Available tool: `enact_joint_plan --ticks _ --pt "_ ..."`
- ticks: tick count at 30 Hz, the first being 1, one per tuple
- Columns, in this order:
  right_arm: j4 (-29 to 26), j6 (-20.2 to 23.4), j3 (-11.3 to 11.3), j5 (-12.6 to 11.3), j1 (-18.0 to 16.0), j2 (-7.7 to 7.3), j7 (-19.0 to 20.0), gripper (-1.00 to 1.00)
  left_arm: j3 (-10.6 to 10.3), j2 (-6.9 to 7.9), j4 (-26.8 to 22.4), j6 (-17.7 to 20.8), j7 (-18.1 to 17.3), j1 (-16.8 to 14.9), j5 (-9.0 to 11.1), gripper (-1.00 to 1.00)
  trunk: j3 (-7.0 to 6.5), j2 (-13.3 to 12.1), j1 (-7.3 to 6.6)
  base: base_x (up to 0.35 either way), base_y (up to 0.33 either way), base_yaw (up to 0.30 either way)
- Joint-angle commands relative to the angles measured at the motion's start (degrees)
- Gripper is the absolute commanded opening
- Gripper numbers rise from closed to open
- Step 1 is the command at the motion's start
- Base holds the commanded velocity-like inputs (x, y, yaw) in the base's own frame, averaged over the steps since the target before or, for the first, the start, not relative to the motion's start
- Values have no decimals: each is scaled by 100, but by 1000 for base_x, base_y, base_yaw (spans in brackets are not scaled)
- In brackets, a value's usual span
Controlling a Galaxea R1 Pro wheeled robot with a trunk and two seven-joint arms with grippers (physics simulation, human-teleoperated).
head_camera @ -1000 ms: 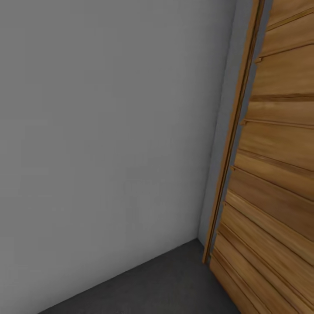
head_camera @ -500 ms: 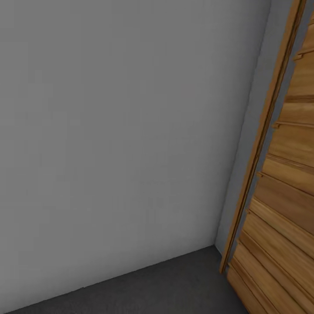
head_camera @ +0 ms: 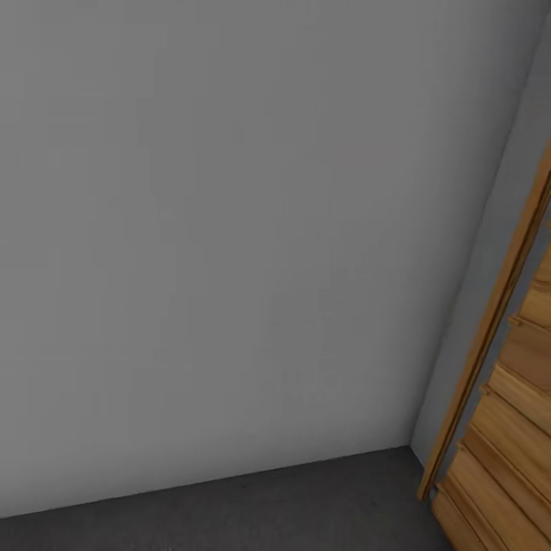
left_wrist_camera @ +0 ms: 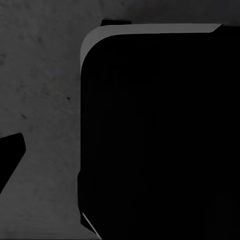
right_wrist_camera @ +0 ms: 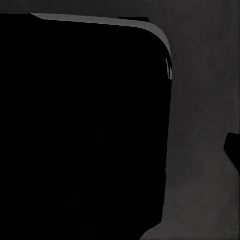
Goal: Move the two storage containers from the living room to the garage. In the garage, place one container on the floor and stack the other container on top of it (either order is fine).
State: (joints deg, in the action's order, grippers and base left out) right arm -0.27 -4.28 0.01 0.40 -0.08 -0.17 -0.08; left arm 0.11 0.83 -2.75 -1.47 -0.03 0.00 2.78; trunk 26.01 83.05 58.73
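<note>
I face a garage corner: grey wall [head_camera: 229, 229] at twelve o'clock, wooden panel door [head_camera: 513, 428] at four, concrete floor [head_camera: 268, 505] at six. I see no containers, so their bearing is unknown; I cannot tell either gripper's state from the wrist views.

A black, round-cornered body panel [left_wrist_camera: 160, 135] with a thin grey edge.
</note>
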Motion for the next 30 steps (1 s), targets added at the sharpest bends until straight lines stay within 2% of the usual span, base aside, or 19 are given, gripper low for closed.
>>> enact_joint_plan --ticks 1,6,9,13,18,24,30 --pt "1 -17 -2 4 -1 -1 -1 100 -2 -1 -4 -11 0 0 29 100 5 3 0 0 0 288" --pt "1 -20 -2 -2 -1 -1 -1 100 -2 -3 -6 -11 2 0 29 100 5 3 0 0 0 288" --pt "1 -36 49 20 -1 -11 -4 100 94 -101 -93 -68 -37 0 127 100 5 3 0 0 0 0" --pt "1 -29 51 26 -1 -10 -7 100 88 -146 -91 -71 -40 0 106 100 5 3 0 0 0 0" --pt "1 -2 47 36 -1 -10 1 100 79 -247 -80 -82 -41 0 208 100 5 3 0 0 0 0" --pt "1 4 42 36 -1 15 3 100 78 -271 -77 -86 -41 0 305 100 5 3 0 0 0 17" --pt "1 -5 37 12 -1 5 -12 100 77 -275 -77 -88 -41 0 324 100 5 3 0 0 0 184"
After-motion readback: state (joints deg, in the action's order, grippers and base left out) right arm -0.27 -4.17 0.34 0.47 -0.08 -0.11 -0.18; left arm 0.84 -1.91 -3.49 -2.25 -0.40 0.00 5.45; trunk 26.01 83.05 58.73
